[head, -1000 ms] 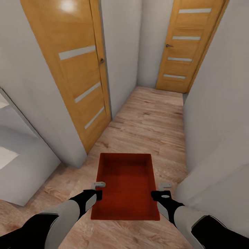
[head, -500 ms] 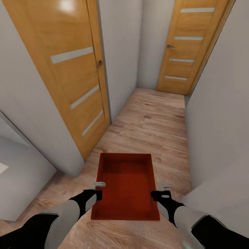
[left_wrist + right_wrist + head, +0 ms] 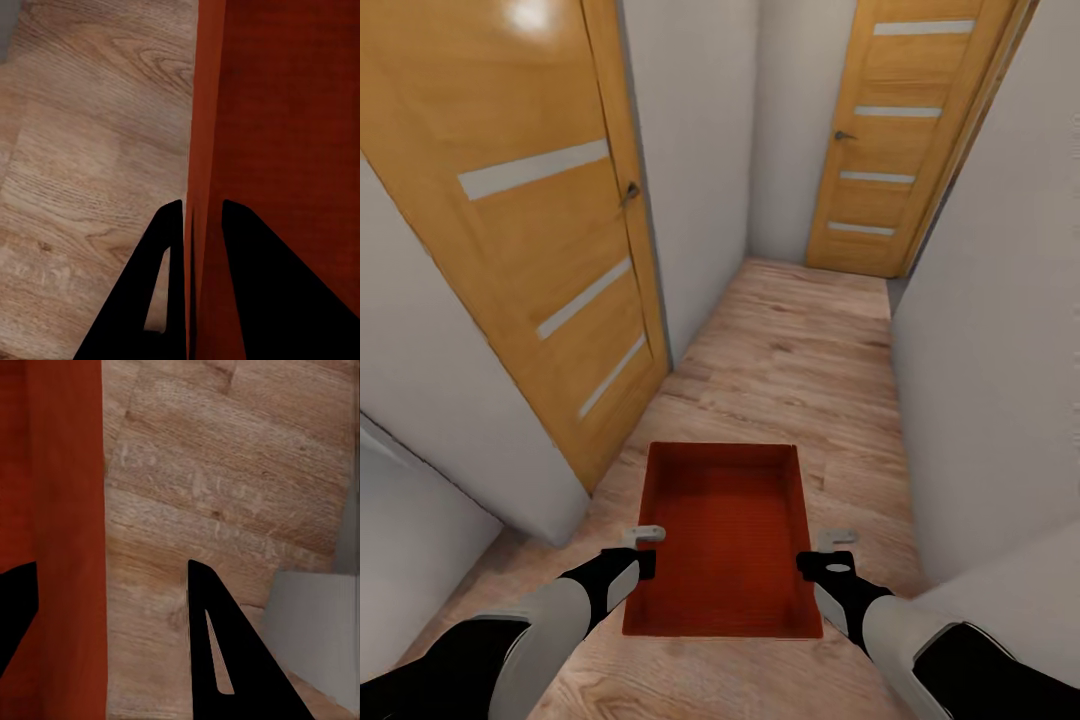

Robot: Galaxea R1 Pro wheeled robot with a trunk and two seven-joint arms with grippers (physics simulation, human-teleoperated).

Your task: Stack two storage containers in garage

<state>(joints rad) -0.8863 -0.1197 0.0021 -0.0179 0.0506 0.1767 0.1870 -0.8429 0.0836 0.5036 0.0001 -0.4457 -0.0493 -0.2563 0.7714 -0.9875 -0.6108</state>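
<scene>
The robot is standing in a narrow hallway with a light wood-plank floor [image 3: 800, 350] and plain white walls [image 3: 980, 330]. It is carrying one orange-red bin [image 3: 725, 535] in front of its trunk, held up above the planks between the two arms, with the open top facing up and the ribbed inside showing.

The left gripper [image 3: 645, 548] is pinching the bin's left long wall. In the left wrist view its two dark fingers [image 3: 169, 300] are sitting on either side of the thin orange wall [image 3: 204, 150], one outside and one inside, pressed close against it.

The right gripper [image 3: 830, 550] is standing at the bin's right long wall. In the right wrist view one finger [image 3: 225, 660] is lying outside the wall over the planks and the other is showing at the inner side, with the wall [image 3: 75, 547] between them; the outer finger is showing a gap from the wall, so I cannot tell whether this gripper is clenched on it.

An orange-brown door [image 3: 530, 230] with pale glass slits is standing in the left wall, just beside the robot. A second door [image 3: 890, 140] of the same kind is closing the far end of the hallway.
</scene>
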